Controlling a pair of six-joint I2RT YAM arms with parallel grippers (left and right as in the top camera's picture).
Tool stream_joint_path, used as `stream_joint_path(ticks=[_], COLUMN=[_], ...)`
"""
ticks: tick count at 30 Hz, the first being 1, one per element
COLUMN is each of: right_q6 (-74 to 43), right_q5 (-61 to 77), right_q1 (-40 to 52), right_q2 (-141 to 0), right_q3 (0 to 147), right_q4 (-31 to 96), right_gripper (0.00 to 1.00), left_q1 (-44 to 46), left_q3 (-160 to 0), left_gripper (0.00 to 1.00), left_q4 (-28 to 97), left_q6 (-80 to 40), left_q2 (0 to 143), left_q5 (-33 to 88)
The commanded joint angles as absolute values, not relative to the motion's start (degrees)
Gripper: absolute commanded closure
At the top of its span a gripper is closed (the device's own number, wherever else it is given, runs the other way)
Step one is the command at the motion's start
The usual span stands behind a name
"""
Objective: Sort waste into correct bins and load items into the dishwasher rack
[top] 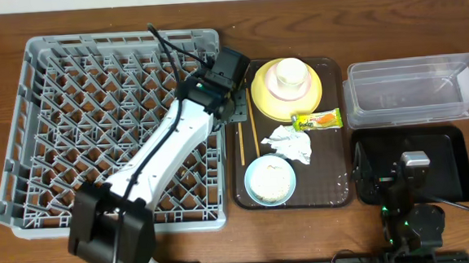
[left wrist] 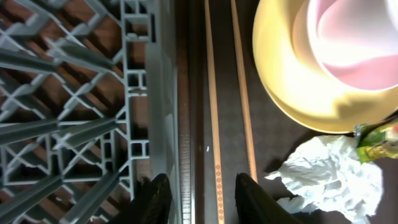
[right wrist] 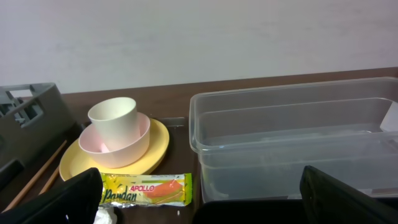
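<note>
1. Step in hand, as judged: picking up the chopsticks [top: 247, 131] for the dishwasher rack [top: 23, 136]. The left tool [left wrist: 205, 200] hangs over the left edge of the brown serving tray [top: 326, 168], jaws part-way apart and gripping nothing; one stick lies between the fingers [left wrist: 157, 200] and the other runs to the right-hand finger
2. The tray's raised lip also sits inside the jaw gap. Recommended: shift slightly toward the yellow plate [top: 266, 107] so that both sticks fall between the fingers, go low, and close across the sticks without pinching the lip
3. Thin sticks are likely to pivot or cross in a narrow grip; lift level and check that both come up before swinging to the rack just beside
4. The right tool [right wrist: 208, 200] rests over the black tray [top: 446, 147], jaws spread wide, holding nothing
5. Count, dishware: two chopsticks; one yellow plate; one pink bowl [right wrist: 127, 148] on it; one cream cup [right wrist: 113, 119] inside that bowl; one light blue bowl [top: 249, 181]. No second cup is visible
6. Count, waste: one crumpled tissue [top: 291, 143]; one snack wrapper [top: 317, 121]; rice crumbs [top: 270, 178] inside the blue bowl, too fine to count
7. Count, receivers on the surface: one rack, no dishware in it; one clear tub [top: 413, 114]; one black tray
</note>
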State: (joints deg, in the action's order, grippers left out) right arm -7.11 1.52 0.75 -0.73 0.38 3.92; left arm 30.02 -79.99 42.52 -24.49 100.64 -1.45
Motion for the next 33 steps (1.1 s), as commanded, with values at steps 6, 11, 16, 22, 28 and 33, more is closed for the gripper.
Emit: stream_joint_path(ticks=[6,11,16,22,28,33], right_q6=[-6.6,-6.6,-6.6,-6.6,-6.6,-6.6], right_q5=[1.6,1.6,1.6,1.6,1.6,1.6], right_q1=[0.0,0.0,0.0,0.0,0.0,0.0], right_q2=[-0.8,-0.8,-0.8,-0.8,-0.8,-0.8], right_q3=[0.3,0.3,0.3,0.3,0.3,0.3], right_q4=[4.1,4.1,4.1,4.1,4.1,4.1], right_gripper=[0.01,0.01,0.01,0.01,0.01,0.01], left_q1=[32.9,34.9,35.8,35.8,35.8,35.9], left_q3=[-80.9,-80.9,-80.8,-80.8,-80.8,-80.8], left_gripper=[0.64,0.68,0.72,0.72,0.72,0.72], left_q4=[41.8,40.3,39.9,39.1,37.8,36.2], left_q6=[-25.2,-25.2,-25.2,-25.2,-25.2,-25.2], left_q2=[104.8,104.8,106.0,110.2,113.6,115.3], left_q5=[-0.5,-1.2,-4.3,-4.1,-4.1,-4.1])
